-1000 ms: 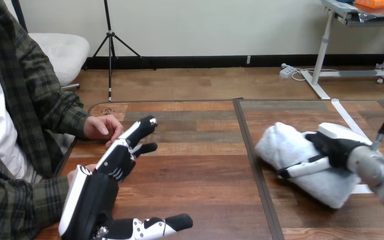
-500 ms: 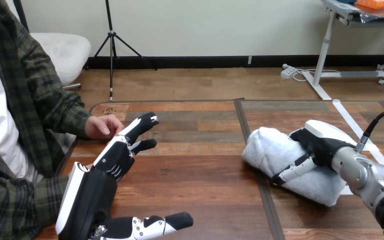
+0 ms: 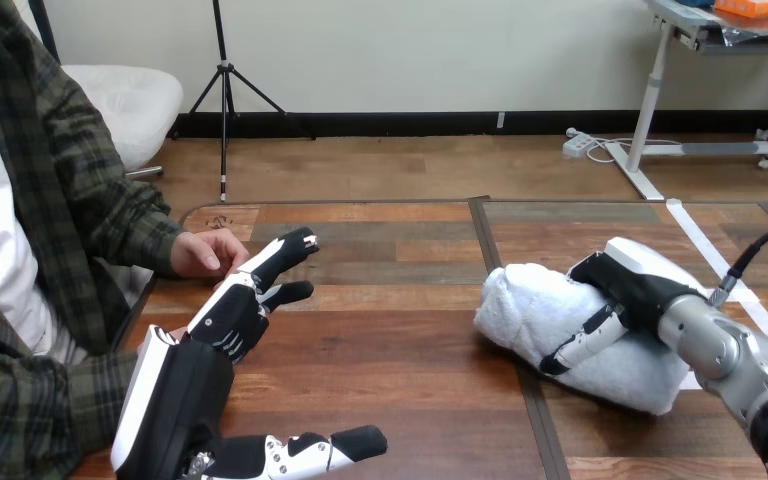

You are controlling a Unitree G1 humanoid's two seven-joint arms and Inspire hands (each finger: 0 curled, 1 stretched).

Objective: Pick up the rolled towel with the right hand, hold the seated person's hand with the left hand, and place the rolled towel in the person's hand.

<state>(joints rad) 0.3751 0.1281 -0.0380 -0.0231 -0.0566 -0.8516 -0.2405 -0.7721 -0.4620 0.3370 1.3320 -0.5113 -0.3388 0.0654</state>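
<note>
The towel (image 3: pixel 530 315) lies on the table (image 3: pixel 400 350), with the right hand (image 3: pixel 628 285) clamped over its top, fingers and thumb curled round it. Well left of the towel, the left hand (image 3: pixel 230 315) is spread open with fingers straight. It is just beside the person's hand (image 3: pixel 205 252), farther left of the towel.
</note>
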